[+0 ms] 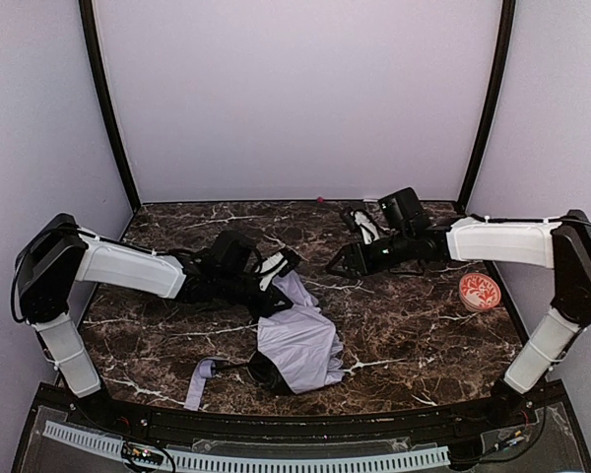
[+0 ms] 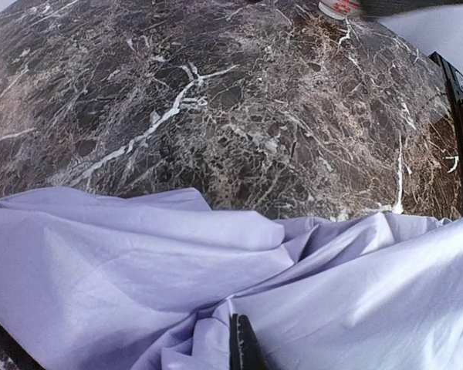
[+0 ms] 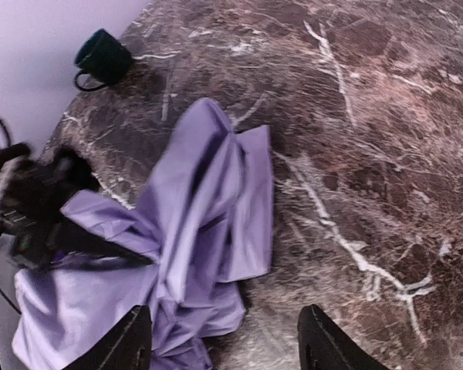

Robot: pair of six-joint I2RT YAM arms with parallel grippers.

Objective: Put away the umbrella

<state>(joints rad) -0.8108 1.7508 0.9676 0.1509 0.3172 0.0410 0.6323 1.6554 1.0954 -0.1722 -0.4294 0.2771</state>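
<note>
The umbrella [image 1: 297, 345] lies collapsed at the middle front of the marble table, a crumpled heap of lavender fabric with black parts under it. Its lavender strap [image 1: 201, 380] trails off to the left. My left gripper [image 1: 279, 289] is at the heap's upper edge. In the left wrist view its fingertips [image 2: 244, 348] are pressed together on a fold of the umbrella fabric [image 2: 139, 262]. My right gripper [image 1: 339, 264] hovers right of the fabric's top corner and is open. Its fingers [image 3: 133, 340] stand wide apart over fabric [image 3: 204, 200] and bare table, holding nothing.
A small red-and-white patterned disc [image 1: 480, 292] lies near the table's right edge. A small dark object with a loop [image 3: 101, 58] sits near the far table edge in the right wrist view. Lavender walls enclose the table on three sides.
</note>
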